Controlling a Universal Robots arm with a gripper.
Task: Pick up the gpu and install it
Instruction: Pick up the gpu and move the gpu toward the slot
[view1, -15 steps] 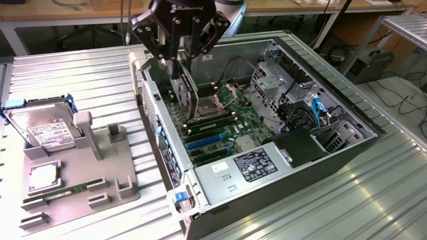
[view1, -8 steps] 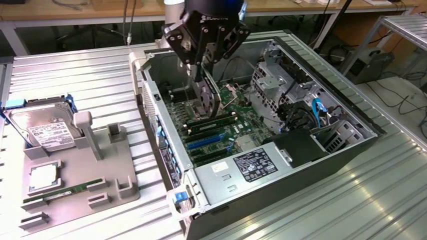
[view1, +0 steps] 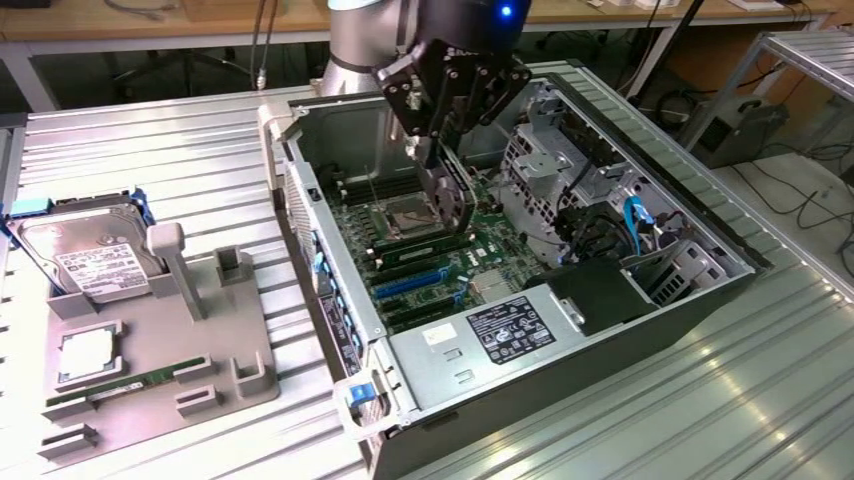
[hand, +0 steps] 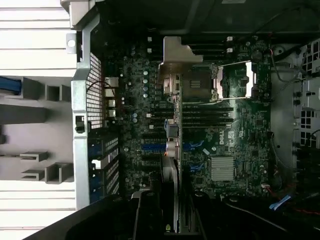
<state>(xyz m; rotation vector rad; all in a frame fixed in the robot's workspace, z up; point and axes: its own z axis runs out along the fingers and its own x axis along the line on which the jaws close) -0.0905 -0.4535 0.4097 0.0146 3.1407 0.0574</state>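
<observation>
My gripper (view1: 442, 138) hangs over the open computer case (view1: 307, 180), shut on the gpu (view1: 454, 205). The gpu is a thin dark card held on edge, and its lower end reaches down to just above the motherboard (view1: 487, 255) near the CPU socket (view1: 404, 216). In the wrist view the gpu (hand: 172, 150) runs edge-on from my gripper (hand: 172, 222) across the board. Its silver bracket (hand: 175, 57) is at the far end. Blue expansion slots (hand: 152, 147) lie beside it on the motherboard (hand: 240, 135).
On the exterior view's left, a grey fixture (view1: 240, 350) holds a hard drive (view1: 87, 258), a processor chip (view1: 83, 355) and a green memory stick (view1: 127, 383). Inside the case are a power supply (view1: 505, 333), a drive cage (view1: 567, 165) and blue cables (view1: 634, 215).
</observation>
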